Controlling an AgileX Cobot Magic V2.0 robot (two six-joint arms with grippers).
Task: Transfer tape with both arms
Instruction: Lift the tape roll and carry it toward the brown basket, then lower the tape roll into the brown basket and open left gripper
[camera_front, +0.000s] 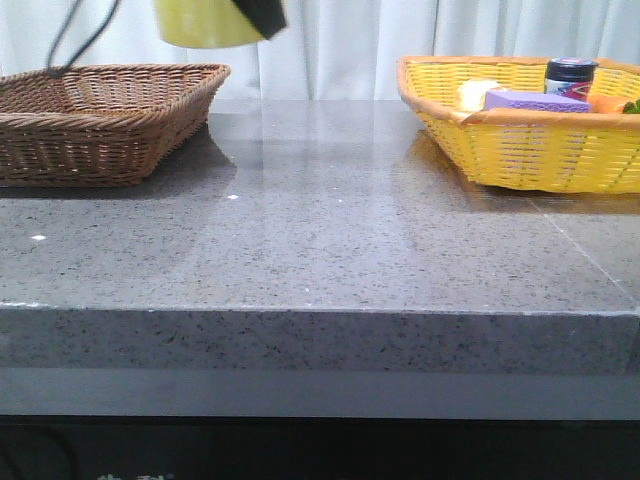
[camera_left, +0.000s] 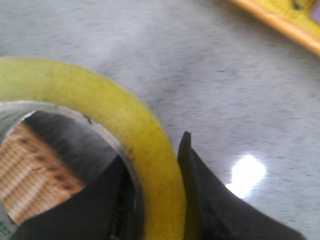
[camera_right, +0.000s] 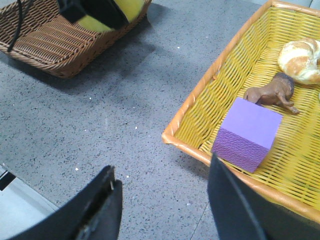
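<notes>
**Front view: tape is riding high, close to the brown basket**

Front view is showing the tape (camera_front: 205, 25) up in the air, hanging just past the near corner of the brown basket (camera_front: 100, 120). The left gripper (camera_left: 150, 210) is pinching the roll's wall, with one finger inside the pale core and one finger outside. It is gripping tight on the tape, so the roll is not touching the gray table (camera_front: 320, 250).

The right gripper (camera_right: 162, 200) is partly open and holding nothing. It is hovering over the table beside the yellow basket (camera_right: 200, 115). Inside that basket a purple block (camera_right: 247, 132), a small brown toy animal (camera_right: 272, 92) and a bread roll (camera_right: 300, 60) are lying.

I think the roll is about to be dropped into the brown basket. To do it well, the left arm should bring the roll right over the middle of the basket, not over the rim. It should go low before letting go, because a round roll can bounce or roll off. The fingers should open slowly, so the inside finger is not dragging the core along.
</notes>
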